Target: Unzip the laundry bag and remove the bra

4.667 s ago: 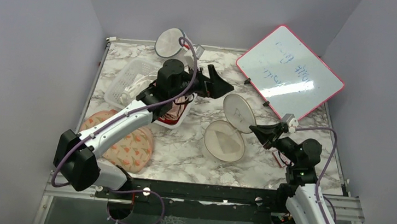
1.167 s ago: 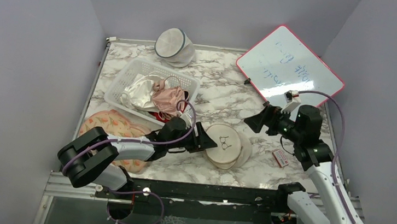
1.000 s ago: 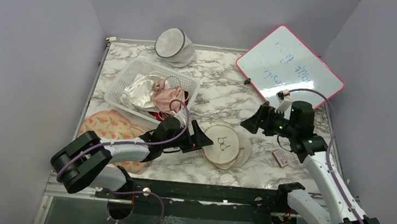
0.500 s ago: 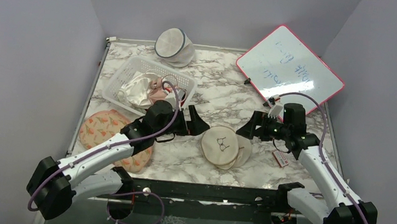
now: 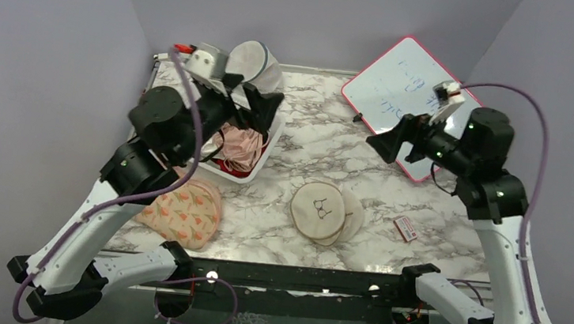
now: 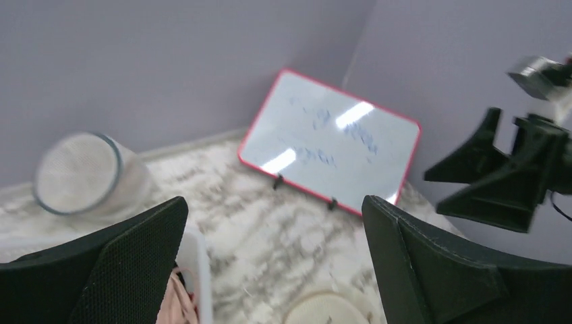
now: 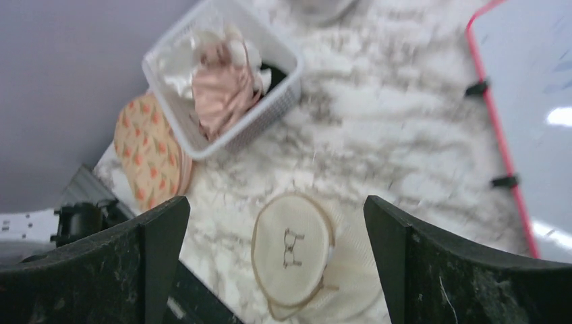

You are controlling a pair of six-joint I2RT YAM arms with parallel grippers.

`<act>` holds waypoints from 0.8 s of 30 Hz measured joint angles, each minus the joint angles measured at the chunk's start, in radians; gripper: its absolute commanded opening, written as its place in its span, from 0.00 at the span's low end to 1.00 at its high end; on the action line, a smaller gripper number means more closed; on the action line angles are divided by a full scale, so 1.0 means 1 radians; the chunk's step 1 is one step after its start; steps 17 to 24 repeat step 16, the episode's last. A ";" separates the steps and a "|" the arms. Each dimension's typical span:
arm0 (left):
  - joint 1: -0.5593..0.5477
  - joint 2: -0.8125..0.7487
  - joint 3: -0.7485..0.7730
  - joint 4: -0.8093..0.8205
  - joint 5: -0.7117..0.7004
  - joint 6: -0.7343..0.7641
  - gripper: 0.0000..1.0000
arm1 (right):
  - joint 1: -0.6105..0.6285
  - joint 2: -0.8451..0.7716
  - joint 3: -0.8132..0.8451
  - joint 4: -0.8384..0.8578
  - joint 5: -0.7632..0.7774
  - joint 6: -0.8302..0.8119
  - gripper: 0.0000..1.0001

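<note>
The cream laundry bag [image 5: 325,212] lies flat on the marble table, its bra drawing facing up, with a second cream layer showing under its right side. It appears again far below in the right wrist view [image 7: 293,246]. The dusty-pink bra [image 5: 239,146] lies in the white basket [image 5: 244,177], on top of white and red cloth; the right wrist view shows the bra [image 7: 222,94] too. My left gripper [image 5: 261,105] hangs open high over the basket's far corner. My right gripper [image 5: 387,144] hangs open high, right of and beyond the bag. Neither holds anything.
A white mesh bag with a grey-blue rim [image 5: 252,65] stands at the back. A red-framed whiteboard [image 5: 416,103] leans at the back right. A peach patterned pouch [image 5: 187,214] lies at the front left. A small red card [image 5: 405,228] lies right of the laundry bag.
Both arms rose from above the table near the laundry bag. The left gripper opened wider and swung back over the basket; the right one lifted toward the whiteboard. The bag stayed put.
</note>
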 measured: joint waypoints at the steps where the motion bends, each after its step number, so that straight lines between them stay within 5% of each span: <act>1: 0.000 -0.001 0.031 0.000 -0.052 0.051 0.99 | 0.000 -0.003 0.069 -0.016 0.019 -0.017 1.00; 8: 0.000 -0.109 0.185 0.045 -0.242 0.251 0.99 | 0.000 -0.072 0.349 -0.062 0.156 -0.124 1.00; 24: 0.000 -0.210 0.177 0.089 -0.325 0.321 0.99 | 0.000 -0.167 0.323 -0.033 0.242 -0.148 1.00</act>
